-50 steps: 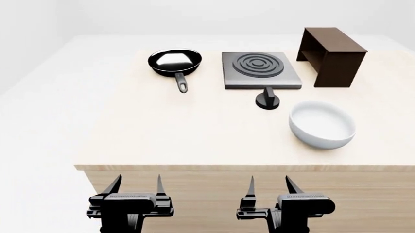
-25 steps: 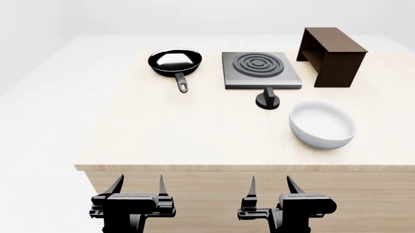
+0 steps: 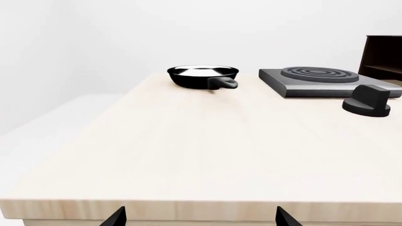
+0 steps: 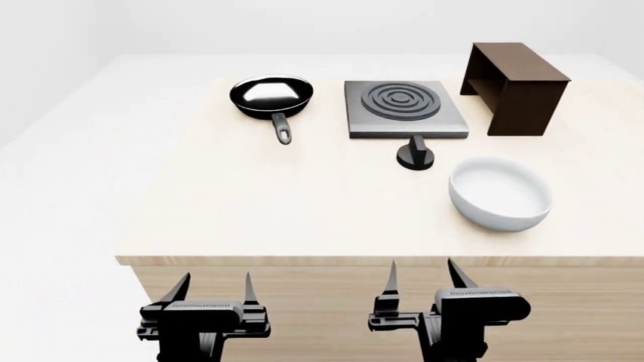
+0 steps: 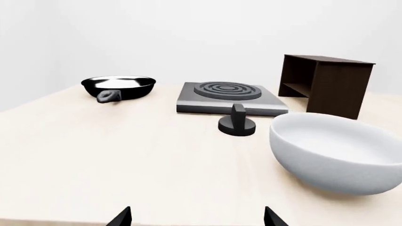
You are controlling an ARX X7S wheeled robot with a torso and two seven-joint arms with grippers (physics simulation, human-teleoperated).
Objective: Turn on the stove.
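The stove (image 4: pixel 406 108) is a flat grey square hotplate with ring coils at the far middle of the wooden table. Its small black round knob (image 4: pixel 415 155) stands just in front of it. Both also show in the left wrist view, stove (image 3: pixel 326 81) and knob (image 3: pixel 367 100), and in the right wrist view, stove (image 5: pixel 227 97) and knob (image 5: pixel 237 122). My left gripper (image 4: pixel 213 287) is open and empty, below the table's front edge. My right gripper (image 4: pixel 423 277) is open and empty, also at the front edge, far from the knob.
A black frying pan (image 4: pixel 271 96) sits left of the stove, its handle pointing toward me. A white bowl (image 4: pixel 500 192) stands front right of the knob. A dark brown wooden box (image 4: pixel 514 87) stands at the far right. The table's front edge (image 4: pixel 382 261) lies between the grippers and the objects.
My right gripper has risen slightly toward the table's front edge. The left gripper and the objects have not moved.
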